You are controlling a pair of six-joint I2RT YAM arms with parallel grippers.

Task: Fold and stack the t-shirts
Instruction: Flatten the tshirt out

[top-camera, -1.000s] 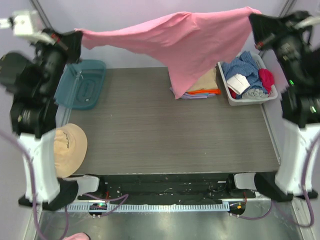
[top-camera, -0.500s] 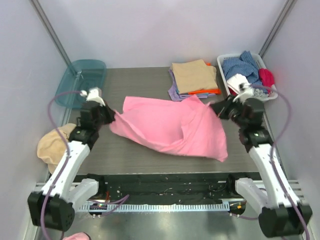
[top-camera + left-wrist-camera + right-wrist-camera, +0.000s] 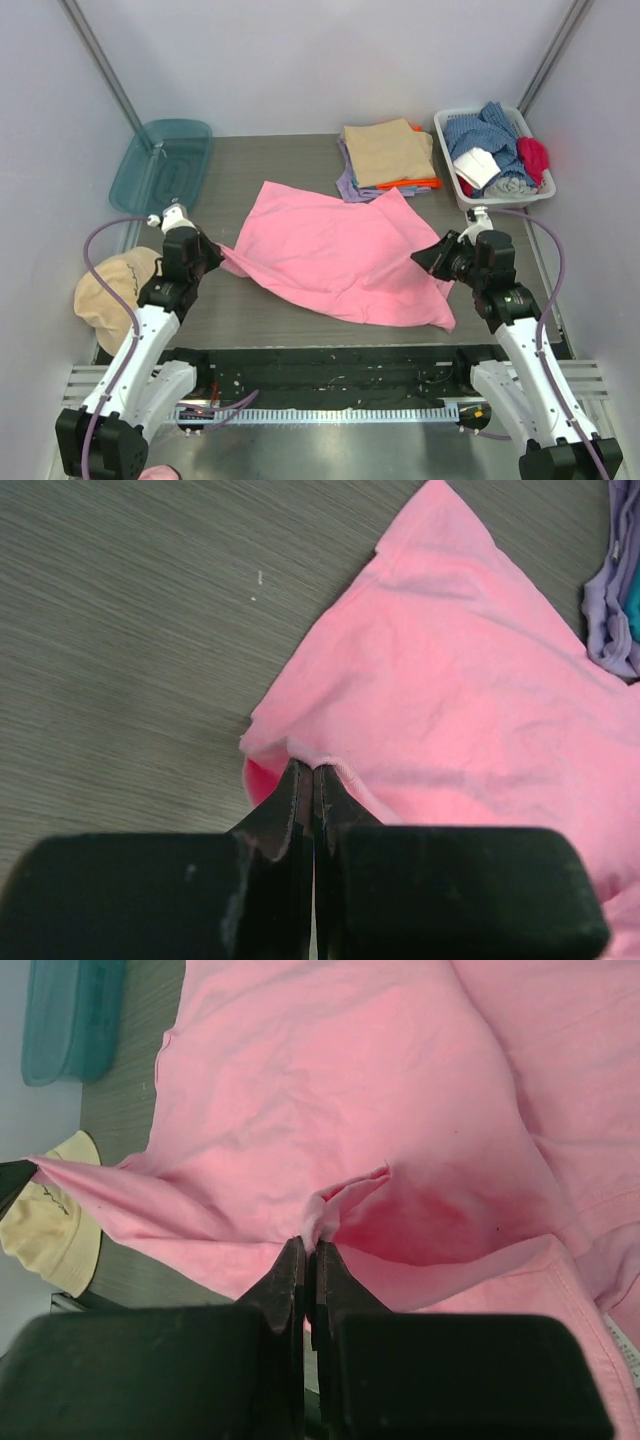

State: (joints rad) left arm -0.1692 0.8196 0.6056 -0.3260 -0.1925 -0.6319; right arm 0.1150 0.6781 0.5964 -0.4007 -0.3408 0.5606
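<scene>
- currently the left end effector [image 3: 305,772] is clamping shut on a bunched corner of the pink t-shirt [image 3: 450,710], at the cloth's left tip.
- the right end effector [image 3: 306,1245] is pinching a puckered fold near the shirt's right edge, jaws closed on it.
- the shirt is lying spread and wrinkled on the table [image 3: 270,170] between the arms, its long axis running left to right, each arm nearest its own end.
- the cloth is looking thin, soft and limp; the table is showing a dark, fine grain.
- the stack [image 3: 388,155] of flat folded tan, orange and lilac t-shirts is sitting just beyond the shirt's far right corner, nearer the right arm.
</scene>
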